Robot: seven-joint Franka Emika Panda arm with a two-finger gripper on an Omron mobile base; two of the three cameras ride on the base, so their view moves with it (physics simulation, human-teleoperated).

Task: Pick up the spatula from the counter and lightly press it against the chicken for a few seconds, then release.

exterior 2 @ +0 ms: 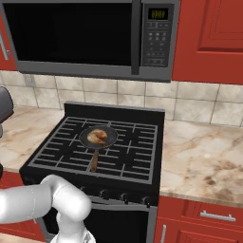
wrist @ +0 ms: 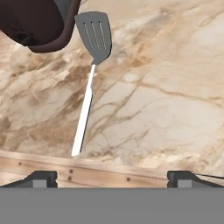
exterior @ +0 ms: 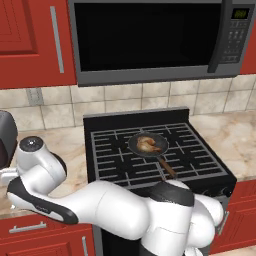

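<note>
The hand hangs over the marble bench, its two fingertips wide apart with nothing between them. The spatula lies flat on the bench just ahead (white handle nearest, grey slotted blade beside a dark appliance). The chicken sits in a pan on the stove.

Spatula ahead of fingers: matt grey head, smooth white handle, plastic-looking. Counter under them: veined beige marble, smooth. Pan: dark, wood-look handle. Stove: matt black.
</note>
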